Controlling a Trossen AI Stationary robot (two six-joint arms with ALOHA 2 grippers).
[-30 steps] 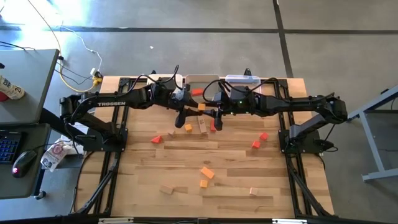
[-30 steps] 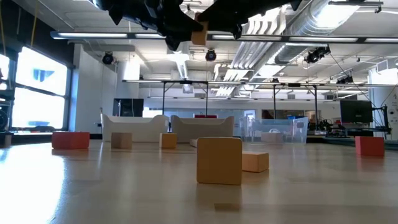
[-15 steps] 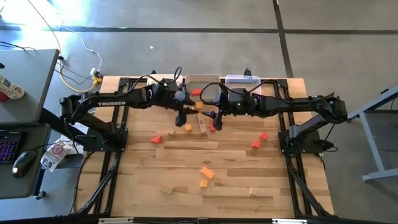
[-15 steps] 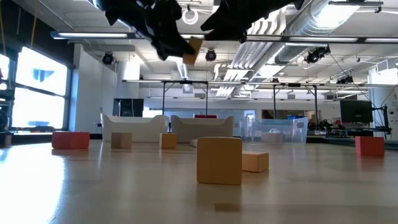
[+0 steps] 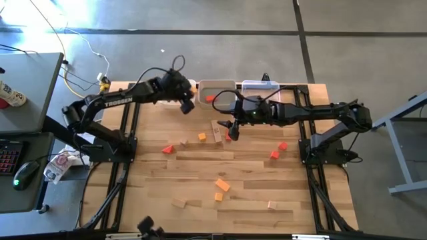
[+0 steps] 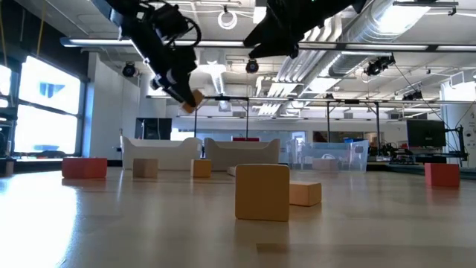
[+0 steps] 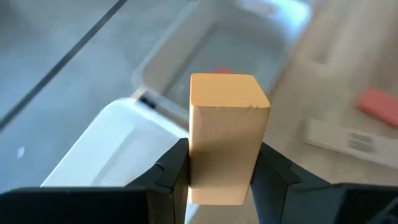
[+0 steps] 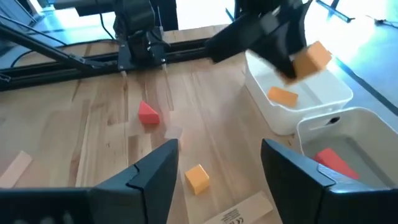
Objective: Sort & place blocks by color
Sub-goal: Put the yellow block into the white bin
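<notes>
My left end effector (image 7: 219, 177) is clenched on an orange block (image 7: 225, 134), the fingers (image 7: 171, 168) pressing its two sides while it stands upright between them. In the high view that end effector (image 5: 186, 105) hangs above the far edge of the bench (image 5: 247, 180), just beside the white bin (image 8: 298, 99) at the left of the row; the right wrist view shows the held block (image 8: 310, 59) raised over that bin, where another orange block (image 8: 283, 95) already lies. The next bin (image 5: 215, 95) holds a red block (image 5: 210, 99).

My right end effector (image 8: 217, 165) is released, fingers partly open, and it hovers over the bench near the middle (image 5: 231, 127), close to a red piece (image 5: 228, 135) and a pale bar (image 5: 217, 132).

Loose on the bench are an orange cube (image 5: 202, 137), a red wedge (image 5: 167, 149), two red blocks (image 5: 278, 151) toward the right, two orange blocks (image 5: 221, 189) nearer the front, and pale blocks (image 5: 178, 203) along the front edge.
</notes>
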